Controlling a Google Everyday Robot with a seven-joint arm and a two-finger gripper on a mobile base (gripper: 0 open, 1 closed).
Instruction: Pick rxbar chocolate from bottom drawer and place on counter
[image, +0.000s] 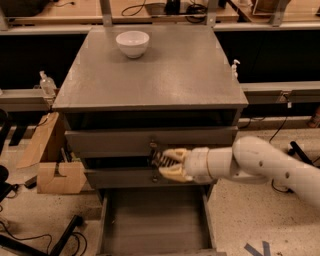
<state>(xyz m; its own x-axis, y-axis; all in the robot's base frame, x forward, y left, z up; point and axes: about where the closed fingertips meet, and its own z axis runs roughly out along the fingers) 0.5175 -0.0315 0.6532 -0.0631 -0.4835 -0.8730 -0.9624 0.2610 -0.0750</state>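
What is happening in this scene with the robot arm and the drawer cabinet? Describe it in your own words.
The robot's gripper holds a small dark item, apparently the rxbar chocolate, in front of the middle drawer. Below it, the bottom drawer is pulled open and its floor looks bare. The bar is not yet on the counter, where a white bowl sits near the back.
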